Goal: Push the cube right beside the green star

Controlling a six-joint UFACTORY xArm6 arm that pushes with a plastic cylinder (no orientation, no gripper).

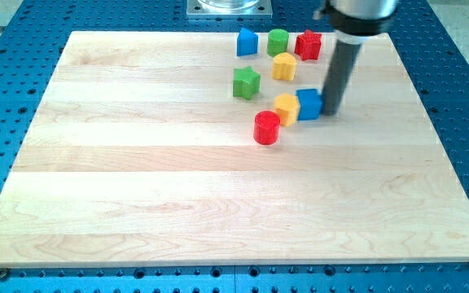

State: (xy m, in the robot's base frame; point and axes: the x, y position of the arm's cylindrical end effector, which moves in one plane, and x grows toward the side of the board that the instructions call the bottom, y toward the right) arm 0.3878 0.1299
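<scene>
Pressing tip [330,111], a bare rod with no claw to open or close, against the blue cube [309,104] just left, aiming toward green star [247,82] up-left, yellow block [287,108] between.

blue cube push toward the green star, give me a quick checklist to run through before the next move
1. Tip contact: my tip sits at the right side of the blue cube, apparently touching: ok.
2. Push side: tip is on the side away from the green star: ok.
3. Path clear: a yellow block touches the cube's left side, on the way to the star: not ok.
4. Red cylinder lies just below-left of the yellow block, may get shoved: not ok.
5. Cube beside star yet: still apart: not ok.
6. Board margin around star: ok.
</scene>
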